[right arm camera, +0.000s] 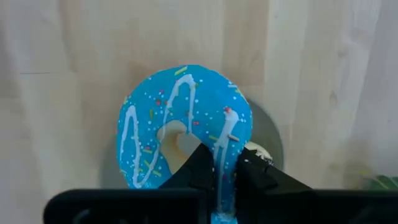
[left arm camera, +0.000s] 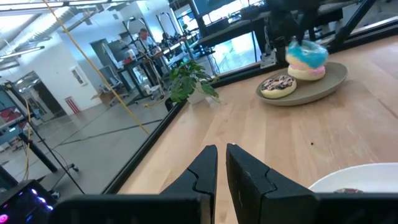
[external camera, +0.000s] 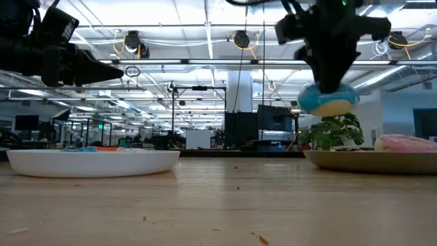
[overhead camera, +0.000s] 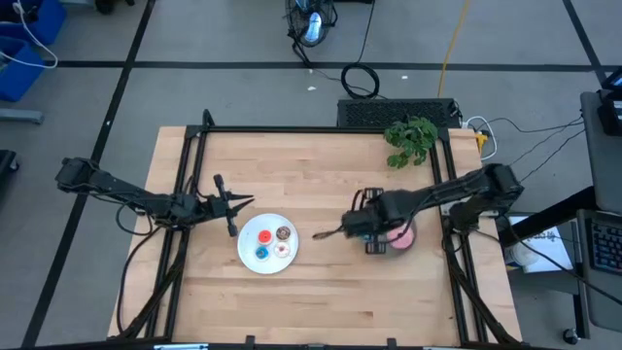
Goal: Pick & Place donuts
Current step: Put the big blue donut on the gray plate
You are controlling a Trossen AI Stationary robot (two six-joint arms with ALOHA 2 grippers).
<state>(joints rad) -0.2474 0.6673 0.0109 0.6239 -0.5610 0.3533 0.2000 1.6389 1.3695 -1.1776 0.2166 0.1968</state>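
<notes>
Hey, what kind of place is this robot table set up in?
Probably a robotics lab or open-plan workshop: exposed ceiling ducts and strip lights, a person at workstations, and cables trailing over a taped floor around the wooden table.

a: where's the big blue donut (right arm camera: 184, 132)?
b: up off the table over the right side, white icing and sprinkles on top, pinched at its rim.
a: the rest?
b: pink donut (external camera: 404, 143) and sprinkled brown donut (left arm camera: 278, 85) right; four tiny donuts (overhead camera: 271, 242) lie left.
</notes>
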